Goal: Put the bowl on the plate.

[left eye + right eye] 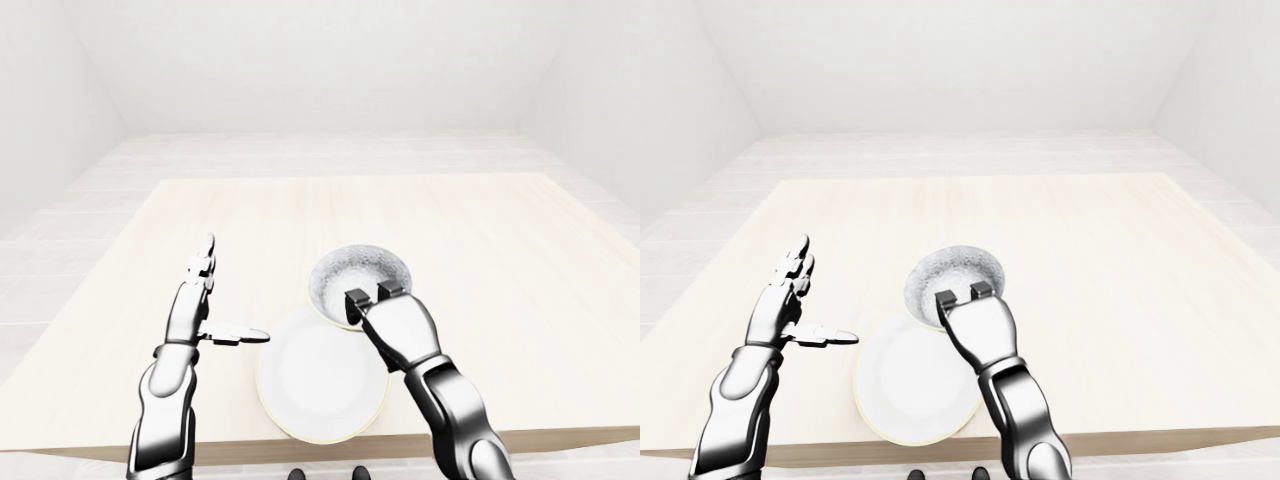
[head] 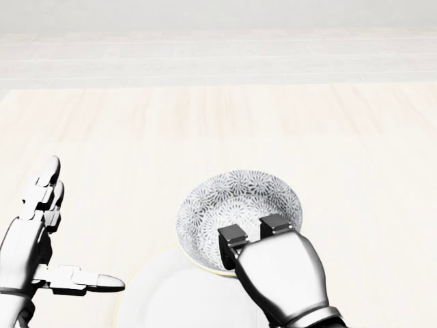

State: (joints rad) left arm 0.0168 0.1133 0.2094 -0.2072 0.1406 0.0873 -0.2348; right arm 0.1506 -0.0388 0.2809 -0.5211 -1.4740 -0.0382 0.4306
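Note:
A patterned grey-and-white bowl [image 2: 235, 205] hangs over the upper right rim of the white plate [image 2: 177, 297], which lies at the bottom middle of the head view. My right hand [image 2: 254, 236] is shut on the bowl's near rim, two fingertips hooked inside it. The palm covers part of the plate. To the plate's left my left hand [image 2: 58, 239] stands open, fingers up and thumb pointing right toward the plate, touching nothing.
Bowl and plate are over a pale wooden table [image 1: 480, 240] whose near edge runs just below the plate in the left-eye view. White walls and a pale floor [image 1: 330, 150] surround the table.

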